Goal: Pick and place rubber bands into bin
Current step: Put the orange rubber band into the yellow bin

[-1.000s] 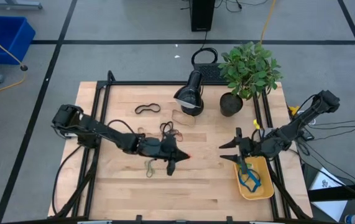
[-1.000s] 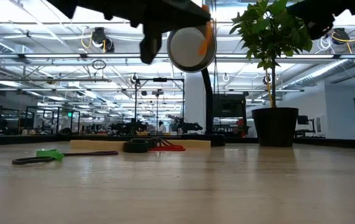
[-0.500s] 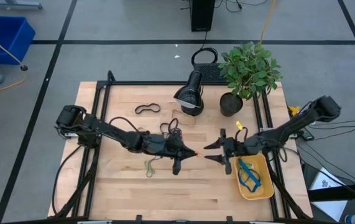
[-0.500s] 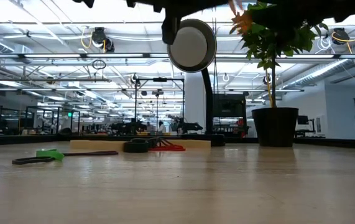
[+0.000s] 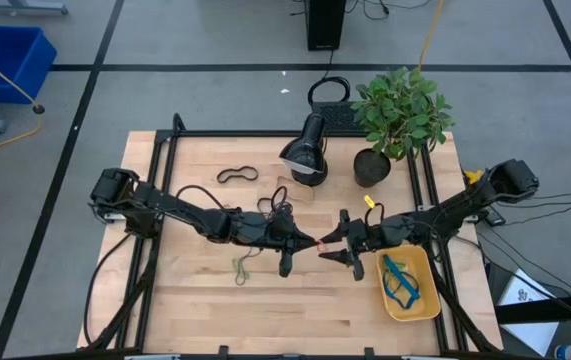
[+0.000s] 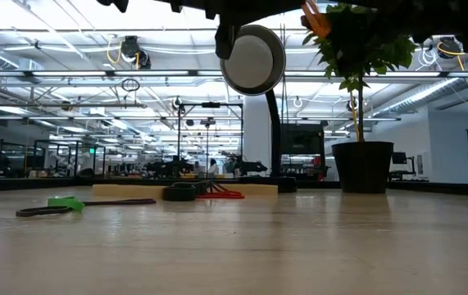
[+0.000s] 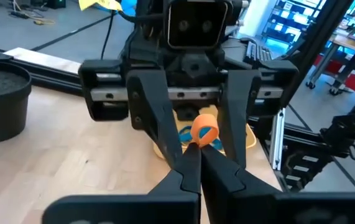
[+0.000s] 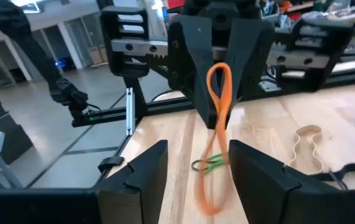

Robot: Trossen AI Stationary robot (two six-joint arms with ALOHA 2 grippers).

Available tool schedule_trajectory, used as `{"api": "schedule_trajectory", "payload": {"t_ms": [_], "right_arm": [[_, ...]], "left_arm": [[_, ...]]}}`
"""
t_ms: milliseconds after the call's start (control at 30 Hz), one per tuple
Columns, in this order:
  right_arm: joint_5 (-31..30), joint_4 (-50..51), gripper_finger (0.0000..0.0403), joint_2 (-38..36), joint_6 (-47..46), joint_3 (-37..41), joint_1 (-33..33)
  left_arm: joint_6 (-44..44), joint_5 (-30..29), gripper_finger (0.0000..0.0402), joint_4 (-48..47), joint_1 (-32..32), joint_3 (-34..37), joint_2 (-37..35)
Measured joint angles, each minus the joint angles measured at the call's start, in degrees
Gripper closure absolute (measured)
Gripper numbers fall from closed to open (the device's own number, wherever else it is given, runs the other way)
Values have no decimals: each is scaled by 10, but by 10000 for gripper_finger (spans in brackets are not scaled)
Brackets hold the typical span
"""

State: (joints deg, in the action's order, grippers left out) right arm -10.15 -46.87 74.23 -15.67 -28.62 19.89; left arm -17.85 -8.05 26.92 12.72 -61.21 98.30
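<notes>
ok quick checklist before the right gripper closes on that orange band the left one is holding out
1. Left gripper shut on the orange band: ok.
2. Right gripper open: ok.
3. Band hanging between the right gripper's fingers: ok, seen in the right wrist view.
4. Grippers clear of each other: cannot tell, tips very close.
5. Bin reachable beside the right arm, blue bands inside: ok.

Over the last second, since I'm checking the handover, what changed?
The right gripper left the bin and moved toward the table's middle, open fingers now facing the left gripper, which advanced slightly, shut on the orange rubber band. The bands on the table and in the bin stayed put.
</notes>
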Motion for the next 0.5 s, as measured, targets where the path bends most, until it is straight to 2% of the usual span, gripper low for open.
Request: {"api": "schedule_trajectory", "payload": {"t_ms": [233,333,500], "right_arm": [[-1,-9,275,8,-18,0,-1],[-1,-9,307,6,-17,0,-1],[-1,-9,373,6,-11,0,-1]], "left_arm": [[-2,0,397,-1,-9,0,0],[-3,0,397,-1,-12,0,0],[-3,1,374,-1,-11,0,0]]}}
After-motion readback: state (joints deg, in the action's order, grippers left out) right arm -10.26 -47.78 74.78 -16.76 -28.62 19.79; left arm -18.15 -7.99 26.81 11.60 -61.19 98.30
